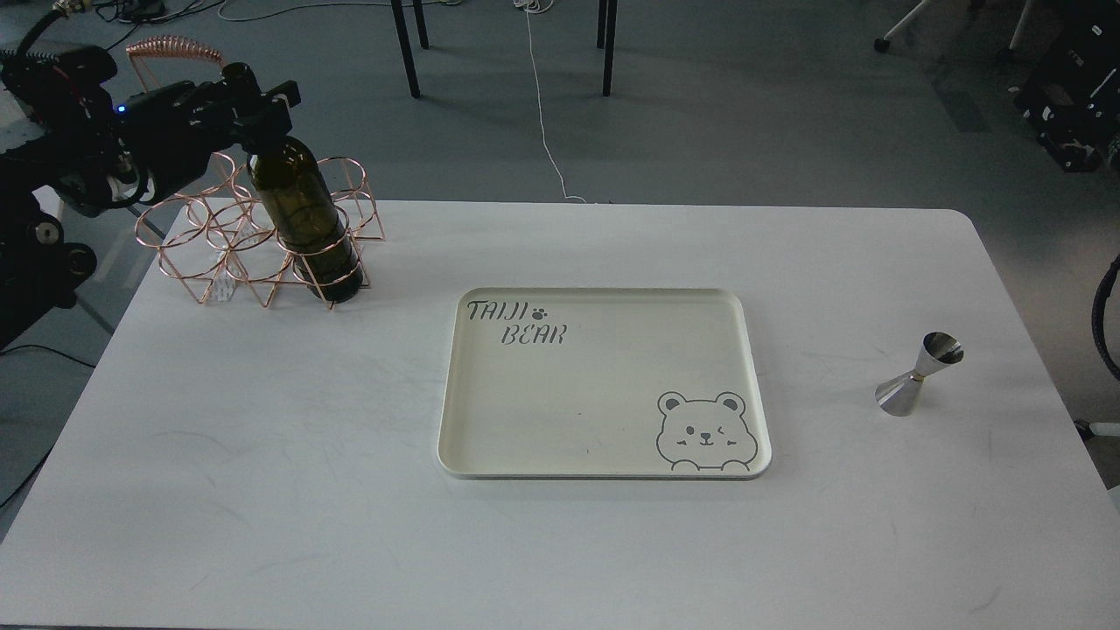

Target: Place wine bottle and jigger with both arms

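One bottle, standing in one wire rack; rack has approx. six rings, hard to count exactly. One tray mid-table, w/ one bear drawing and two lines of lettering, "TAIJI BEAR". One jigger off to the side. One table. Two arms in view, one gripper on each. Behind the table: approx. four dark chair or stand legs, one white cable on the floor.
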